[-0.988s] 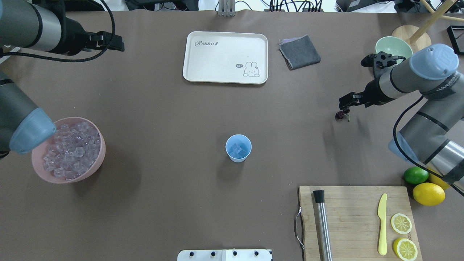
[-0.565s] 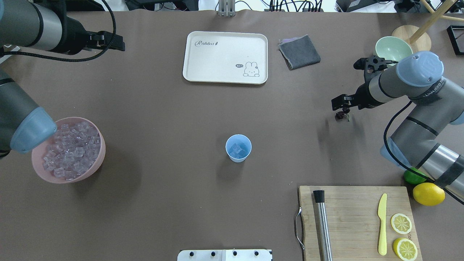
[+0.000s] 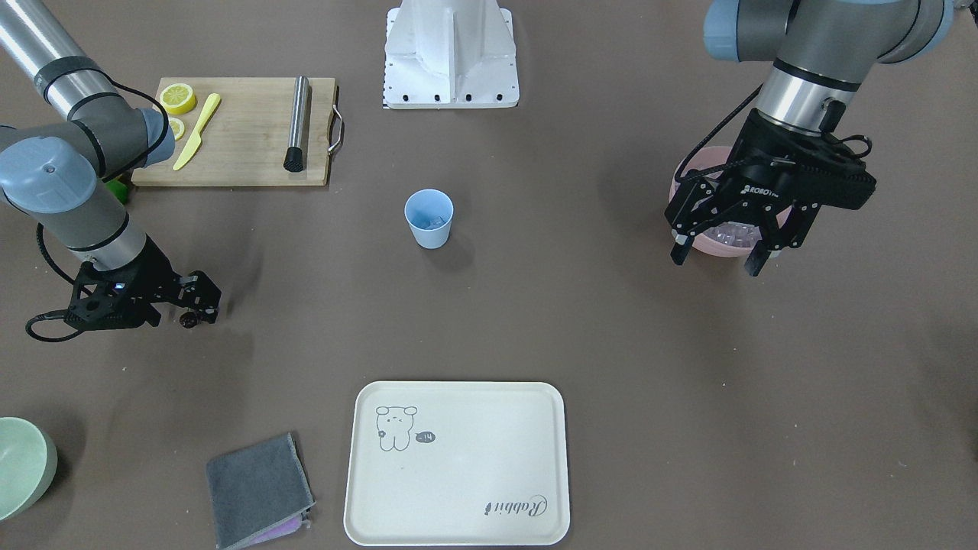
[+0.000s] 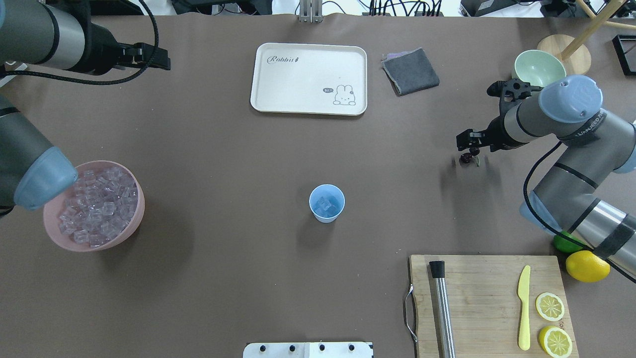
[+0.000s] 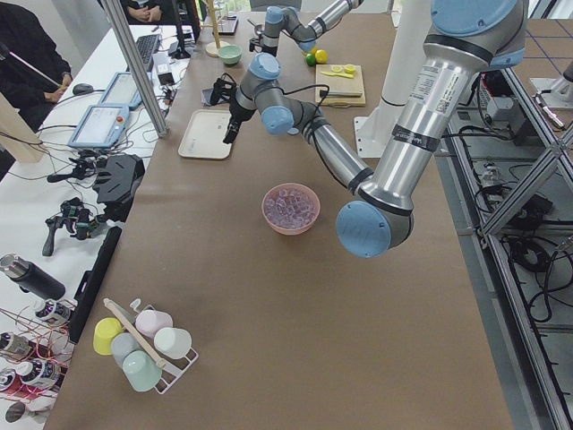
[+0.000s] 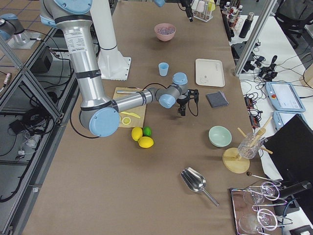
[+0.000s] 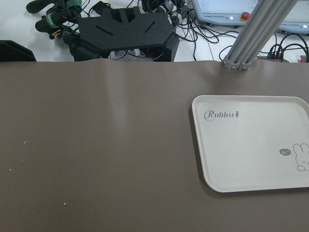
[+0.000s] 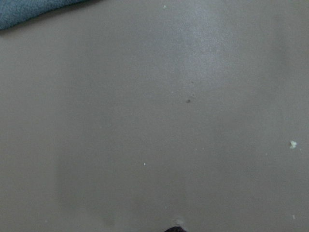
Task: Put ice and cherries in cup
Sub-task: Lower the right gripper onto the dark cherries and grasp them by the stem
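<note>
Hovering low, right tool has cherries beside its tip, cannot tell its grip; left tool hangs released.

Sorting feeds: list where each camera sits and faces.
Front-facing: across the table, facing the robot; both arms show.
Overhead: behind the robot, looking down; both arms show.
Exterior left: table's left end; left arm nearest.
Exterior right: right end; right arm nearest.
Left wrist: faces the rabbit tray; no arm visible.
Right wrist: close over the table; no arm visible.
Front-facing and overhead share the blue cup.
</note>
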{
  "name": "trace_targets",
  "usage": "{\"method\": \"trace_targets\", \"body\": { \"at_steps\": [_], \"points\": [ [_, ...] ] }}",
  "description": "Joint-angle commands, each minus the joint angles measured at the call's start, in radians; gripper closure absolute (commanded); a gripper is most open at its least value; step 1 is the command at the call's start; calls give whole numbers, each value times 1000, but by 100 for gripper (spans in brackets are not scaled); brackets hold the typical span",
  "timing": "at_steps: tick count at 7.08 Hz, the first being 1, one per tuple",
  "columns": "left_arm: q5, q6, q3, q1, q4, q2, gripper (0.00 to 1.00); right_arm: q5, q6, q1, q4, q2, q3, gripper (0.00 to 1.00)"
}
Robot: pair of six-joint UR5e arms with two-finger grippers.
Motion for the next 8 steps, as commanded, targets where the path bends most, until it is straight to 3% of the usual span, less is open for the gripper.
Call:
{"method": "trace_targets", "body": {
  "at_steps": [1,2,7,8],
  "points": [
    [-1,2,2,1,0,1,2,-11,4,0,0,-1,0,45],
    [-1,0,3,3,0,-4,2,-13,1,2,0,-9,-2,51],
    [0,21,31,3,0,-17,2,-14,4,0,0,-1,-9,55],
    [-1,26,34,1,0,-24,2,-13,4,0,0,0,-8,66]
  ]
}}
